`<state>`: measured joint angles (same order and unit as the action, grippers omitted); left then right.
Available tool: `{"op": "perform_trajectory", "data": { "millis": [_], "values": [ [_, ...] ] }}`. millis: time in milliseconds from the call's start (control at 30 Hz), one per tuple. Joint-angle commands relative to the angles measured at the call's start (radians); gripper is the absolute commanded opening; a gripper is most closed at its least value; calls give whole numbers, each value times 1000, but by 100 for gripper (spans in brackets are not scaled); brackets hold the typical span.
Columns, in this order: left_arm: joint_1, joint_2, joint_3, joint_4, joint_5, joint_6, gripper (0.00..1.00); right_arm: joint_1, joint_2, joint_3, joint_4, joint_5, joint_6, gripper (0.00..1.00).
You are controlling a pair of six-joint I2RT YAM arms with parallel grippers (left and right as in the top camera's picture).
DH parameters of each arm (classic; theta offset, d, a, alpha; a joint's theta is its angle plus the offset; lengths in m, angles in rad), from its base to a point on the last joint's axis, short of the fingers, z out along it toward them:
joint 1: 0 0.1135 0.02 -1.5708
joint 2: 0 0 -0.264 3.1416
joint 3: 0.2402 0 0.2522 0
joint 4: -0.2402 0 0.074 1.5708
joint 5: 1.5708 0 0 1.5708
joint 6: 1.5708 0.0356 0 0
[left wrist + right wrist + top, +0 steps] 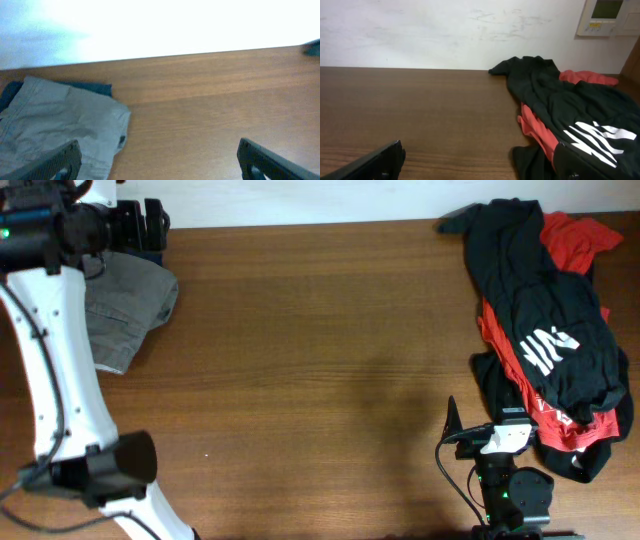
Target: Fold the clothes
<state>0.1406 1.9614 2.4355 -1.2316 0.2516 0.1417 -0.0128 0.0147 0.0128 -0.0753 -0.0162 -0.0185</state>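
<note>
The left arm (48,370) is the closest thing, a long white link rising over the table's left edge and reaching toward the far left corner. Under it the brown wooden table (320,360) is bare across its middle.

The biggest thing on it is the pile of clothes (550,330), heaped along the right edge. Its long axis runs from the far right corner down toward the near edge. I count three layers:
- A black shirt (545,300) is on top, with white lettering (548,348) facing up near its near end.
- A red garment (575,230) is under it, showing at the far right corner and again along the shirt's left side.
- More black cloth (590,460) is at the near end. I can't tell whether it is a separate garment or part of the shirt.

Nothing in the pile is folded; it is all crumpled together.

Next in size is a single grey garment (125,310) in the far left corner. It lies fairly flat, with its longer side running from the far edge toward the near edge. A strip of dark blue cloth (95,88) peeks out from under its far side.

The left gripper (159,144) is over that corner, well above the grey garment and facing right along the table. Its fingers are spread wide with nothing between them. The right gripper (480,146) is raised above the table at the near edge, just beside the near end of the pile. It points toward the far edge, and it too is spread wide and holding nothing. I can't tell whether its right finger and the black cloth touch.
</note>
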Motion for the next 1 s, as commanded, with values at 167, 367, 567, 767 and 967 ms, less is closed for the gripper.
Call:
{"op": "perform_trajectory", "data": {
  "millis": [167, 367, 567, 767, 967],
  "values": [
    [-69, -483, -740, 504, 55, 100, 99, -8, -11, -7, -4, 17, 12, 99],
    [-93, -840, -1386, 933, 41, 94, 99, -8, -11, -7, -4, 17, 12, 99],
    [-92, -1183, -1913, 1291, 40, 95, 99, -8, -11, -7, -4, 17, 12, 99],
    [-92, -1503, -2210, 1397, -27, 95, 99, -8, -11, -7, -3, 17, 12, 99],
    [-92, -1702, -2333, 1397, -50, 96, 99, -8, -11, -7, -4, 17, 12, 99]
  ]
}}
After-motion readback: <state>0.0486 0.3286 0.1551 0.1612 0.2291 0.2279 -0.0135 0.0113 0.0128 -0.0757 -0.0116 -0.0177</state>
